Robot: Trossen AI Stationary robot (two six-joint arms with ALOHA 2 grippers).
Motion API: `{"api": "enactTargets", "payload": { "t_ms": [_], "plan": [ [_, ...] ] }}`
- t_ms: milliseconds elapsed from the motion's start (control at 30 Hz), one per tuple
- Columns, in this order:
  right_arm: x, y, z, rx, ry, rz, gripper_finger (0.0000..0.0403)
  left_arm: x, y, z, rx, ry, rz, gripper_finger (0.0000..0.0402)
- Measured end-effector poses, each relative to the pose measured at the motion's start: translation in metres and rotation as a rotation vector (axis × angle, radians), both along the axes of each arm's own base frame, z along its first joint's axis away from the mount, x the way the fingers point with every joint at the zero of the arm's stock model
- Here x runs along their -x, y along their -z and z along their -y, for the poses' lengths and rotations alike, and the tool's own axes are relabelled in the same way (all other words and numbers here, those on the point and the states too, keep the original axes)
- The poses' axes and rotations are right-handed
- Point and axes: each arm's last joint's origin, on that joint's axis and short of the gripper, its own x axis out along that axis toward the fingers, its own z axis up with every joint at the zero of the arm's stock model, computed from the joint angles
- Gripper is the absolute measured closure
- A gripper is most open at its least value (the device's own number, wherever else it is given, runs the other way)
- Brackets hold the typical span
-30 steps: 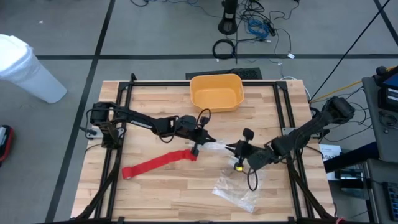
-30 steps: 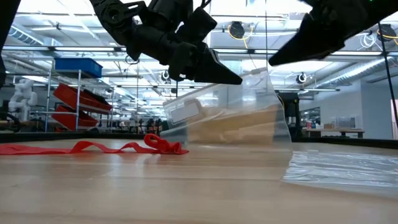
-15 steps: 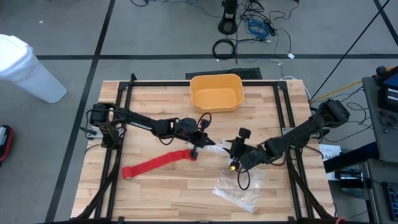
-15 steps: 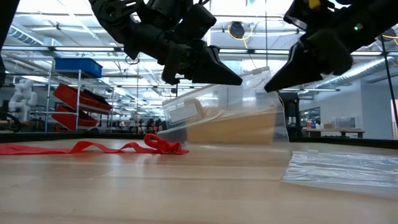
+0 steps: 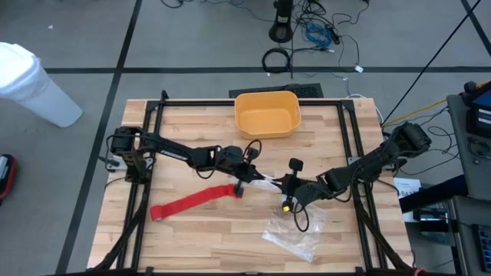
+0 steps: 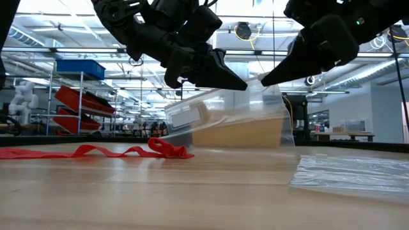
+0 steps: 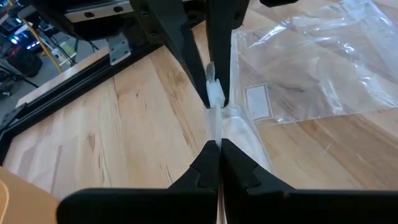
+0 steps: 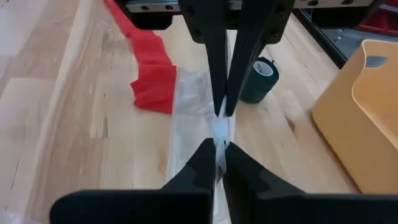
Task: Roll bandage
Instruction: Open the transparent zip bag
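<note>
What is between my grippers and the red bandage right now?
The clear plastic bag. The left gripper and right gripper are both shut on its edge, holding it lifted mid-table. The bandage lies flat on the table just beside it, one end touching the plastic; neither gripper is free to reach it.

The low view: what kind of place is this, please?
Likely a robotics lab or workshop hall: open ceiling with strip lights, storage shelves with red and blue bins, and cables on the floor by the table.
</note>
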Motion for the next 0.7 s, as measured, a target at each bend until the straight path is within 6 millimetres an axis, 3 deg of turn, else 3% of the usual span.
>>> {"api": "enactTargets", "payload": {
  "t_ms": [433, 700],
  "plan": [
    [0.0009, 0.0008, -0.0004, 0.026, -0.011, -0.016, 0.0402, -0.0001, 0.0, 0.0, 0.01, -0.003, -0.001, 0.0398],
    [0.0012, 0.0008, 0.0005, 0.043, 0.013, -0.011, 0.0403, -0.0011, -0.0021, 0.0, 0.027, -0.022, 0.019, 0.0315]
  ]
}}
